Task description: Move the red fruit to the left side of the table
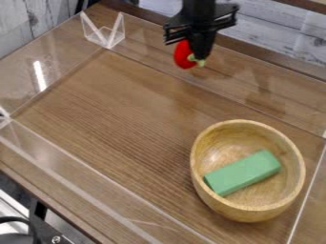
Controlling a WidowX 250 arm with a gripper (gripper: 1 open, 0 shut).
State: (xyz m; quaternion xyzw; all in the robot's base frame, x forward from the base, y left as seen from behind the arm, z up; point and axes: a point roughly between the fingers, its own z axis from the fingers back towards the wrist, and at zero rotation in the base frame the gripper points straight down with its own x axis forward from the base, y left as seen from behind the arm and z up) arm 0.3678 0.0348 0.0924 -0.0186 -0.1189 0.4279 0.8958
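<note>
A wide brown wooden table [114, 114] fills the view, seen from above and from one corner. Low clear plastic walls [36, 74] run along its edges.

At about 12 o'clock, near the far edge, a black robot arm reaches down from the top of the picture. Its claw [195, 46] points almost straight down and is pinched on a small red toy strawberry [186, 55]. The black fingers are closed on the green stem end of the fruit, which shows bright red to the left of them with a hint of green at its lower right. The strawberry hangs in the claw just above the wood rather than resting on it.

At about 4 o'clock, well apart from the claw, sits a round wooden bowl [212, 143]. Inside it, a green rectangular block [242, 173] lies flat and slanted, with one end toward the lower left and the other toward the upper right.

At about 11 o'clock, in the far corner, a small folded piece of clear plastic [102, 29] stands upright, well to the left of the arm.
</note>
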